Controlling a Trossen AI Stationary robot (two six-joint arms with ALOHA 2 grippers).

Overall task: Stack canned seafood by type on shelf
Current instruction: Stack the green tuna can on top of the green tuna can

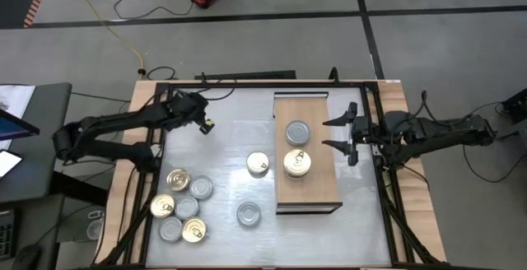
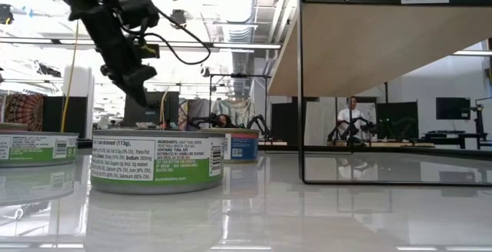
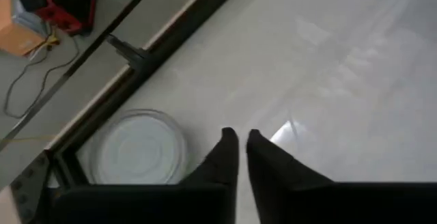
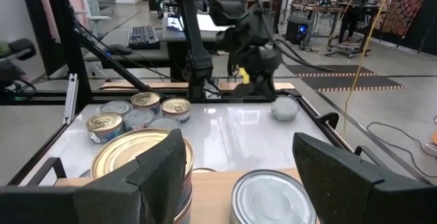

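The left gripper [image 1: 207, 125] hung empty with jaws nearly closed over bare tabletop, well behind a cluster of six tins [image 1: 180, 205] and two loose tins [image 1: 258, 164] still off the shelf [image 1: 317, 105]. The right gripper [image 1: 336, 134] stood with jaws wide apart and empty at the shelf's edge, just beside a gold-lidded stack [image 1: 297, 163] and a silver-lidded tin [image 1: 297, 132]. Judged so, sorting was barely begun, with nothing blocking either reach.
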